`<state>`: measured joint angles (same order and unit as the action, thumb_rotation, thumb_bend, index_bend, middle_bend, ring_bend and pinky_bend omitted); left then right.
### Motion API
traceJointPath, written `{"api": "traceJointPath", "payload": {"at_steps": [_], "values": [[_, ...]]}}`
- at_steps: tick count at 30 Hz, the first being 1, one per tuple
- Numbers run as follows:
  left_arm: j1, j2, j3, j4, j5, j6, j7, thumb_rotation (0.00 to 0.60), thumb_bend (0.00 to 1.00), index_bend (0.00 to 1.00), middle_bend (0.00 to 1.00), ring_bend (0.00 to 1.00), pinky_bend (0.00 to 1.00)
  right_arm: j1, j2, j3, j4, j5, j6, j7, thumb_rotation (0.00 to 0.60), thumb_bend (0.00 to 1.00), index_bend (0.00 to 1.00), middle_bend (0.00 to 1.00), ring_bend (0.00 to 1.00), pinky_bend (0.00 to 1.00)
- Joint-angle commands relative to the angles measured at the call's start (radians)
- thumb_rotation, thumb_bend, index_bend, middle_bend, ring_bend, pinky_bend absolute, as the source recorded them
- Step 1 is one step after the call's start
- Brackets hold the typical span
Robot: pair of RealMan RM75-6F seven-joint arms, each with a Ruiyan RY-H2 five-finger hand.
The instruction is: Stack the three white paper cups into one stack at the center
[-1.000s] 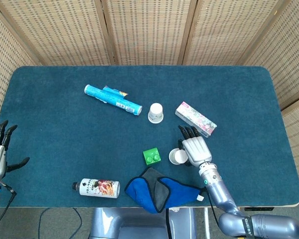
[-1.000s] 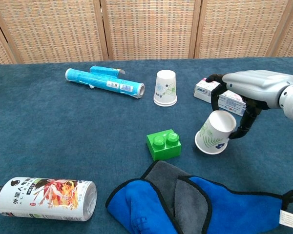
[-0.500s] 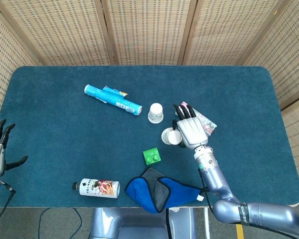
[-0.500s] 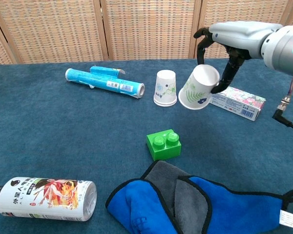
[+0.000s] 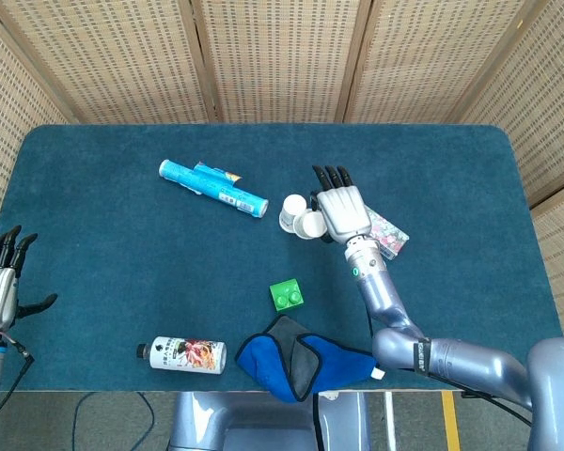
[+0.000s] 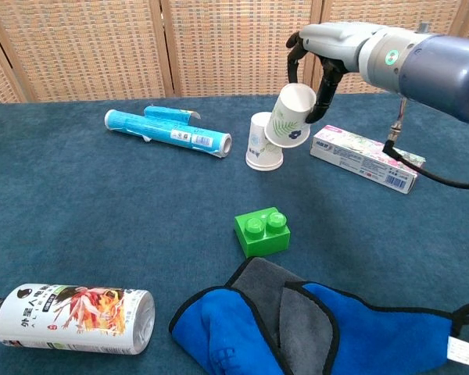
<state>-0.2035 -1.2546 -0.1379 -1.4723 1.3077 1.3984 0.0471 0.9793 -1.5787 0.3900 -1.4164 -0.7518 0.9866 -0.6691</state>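
Near the middle of the frame the right hand (image 6: 328,47) grasps a white paper cup (image 6: 289,116) with a leaf print, tilted with its mouth down and to the left, just above and beside a second cup (image 6: 262,143) standing upside down on the blue table (image 5: 122,254). A third cup I cannot find. At the lower left edge of the head view the left hand (image 5: 2,282) hangs with fingers spread, holding nothing. A green block (image 6: 263,230) sits below the cups.
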Motion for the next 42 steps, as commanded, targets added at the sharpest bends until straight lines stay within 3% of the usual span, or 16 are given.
{"api": "traceJointPath", "payload": {"at_steps": [1, 31, 34, 39, 42], "values": [[-0.002, -0.002, -0.007, 0.007, -0.011, -0.006, 0.000, 0.600, 0.16, 0.12, 0.00, 0.00, 0.00, 0.033, -0.024, 0.008, 0.051, 0.007, -0.028, 0.024, 0.600, 0.13, 0.55, 0.12, 0.00, 0.12], [-0.011, -0.008, -0.022, 0.031, -0.047, -0.051, -0.004, 0.600, 0.16, 0.12, 0.00, 0.00, 0.00, 0.169, -0.125, 0.005, 0.336, 0.024, -0.139, 0.121, 0.600, 0.13, 0.54, 0.11, 0.00, 0.12], [-0.012, -0.009, -0.019, 0.029, -0.045, -0.057, -0.005, 0.600, 0.16, 0.12, 0.00, 0.00, 0.00, 0.175, -0.133, 0.002, 0.363, 0.018, -0.145, 0.127, 0.600, 0.13, 0.50, 0.10, 0.00, 0.12], [-0.015, -0.007, -0.016, 0.029, -0.039, -0.064, -0.013, 0.600, 0.16, 0.13, 0.00, 0.00, 0.00, 0.172, -0.135, -0.006, 0.390, 0.027, -0.157, 0.130, 0.600, 0.13, 0.34, 0.06, 0.00, 0.11], [-0.015, -0.008, -0.016, 0.028, -0.037, -0.063, -0.011, 0.600, 0.16, 0.12, 0.00, 0.00, 0.00, 0.158, -0.124, -0.014, 0.374, 0.028, -0.150, 0.129, 0.600, 0.13, 0.29, 0.04, 0.00, 0.11]]}}
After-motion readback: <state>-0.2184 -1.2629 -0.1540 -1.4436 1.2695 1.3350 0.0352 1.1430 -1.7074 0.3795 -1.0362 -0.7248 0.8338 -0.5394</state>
